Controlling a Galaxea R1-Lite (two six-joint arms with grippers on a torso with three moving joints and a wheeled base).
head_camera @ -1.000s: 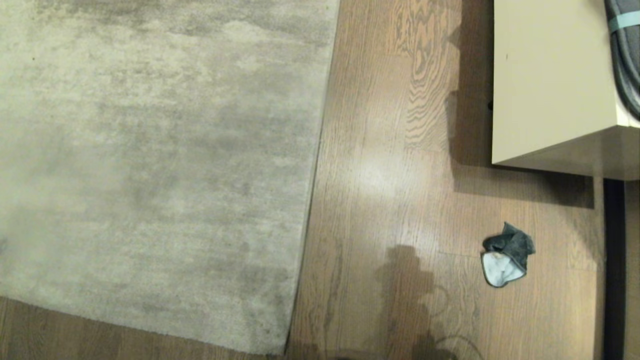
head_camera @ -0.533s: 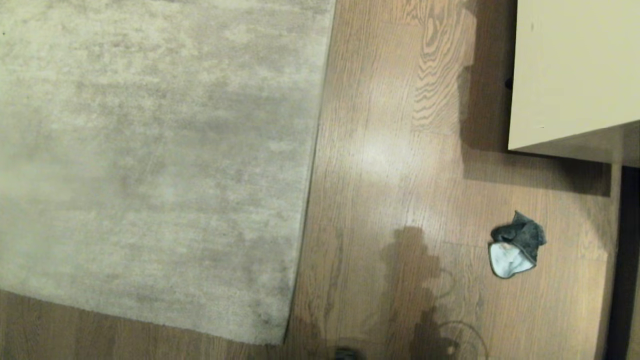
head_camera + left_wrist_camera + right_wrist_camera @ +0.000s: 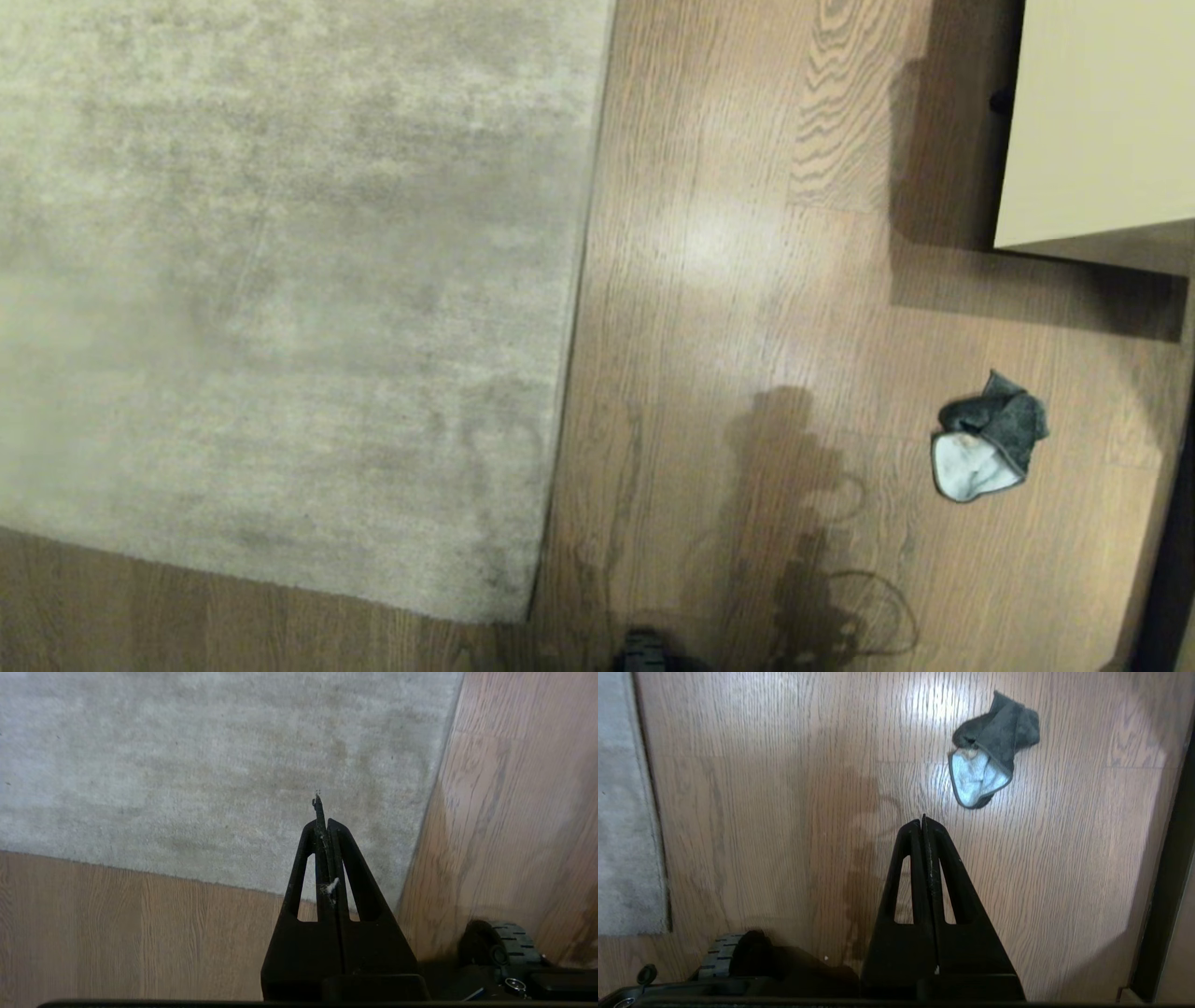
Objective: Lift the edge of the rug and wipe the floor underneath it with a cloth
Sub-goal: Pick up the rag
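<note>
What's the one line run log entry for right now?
rug edge flat, unlifted | cloth crumpled on floor, untouched | left gripper shut, empty | right gripper shut, empty

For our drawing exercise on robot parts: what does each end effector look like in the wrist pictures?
Both match. The left end effector and the right end effector are matte black, each built of two long tapering fingers with a slim slot cut through each finger, widening to a broad black base. A bit of pale fluff clings to the left one. No cables or markings show.

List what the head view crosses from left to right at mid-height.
rug → rug edge → bare floor → cloth → dark gap at the frame's right border.
</note>
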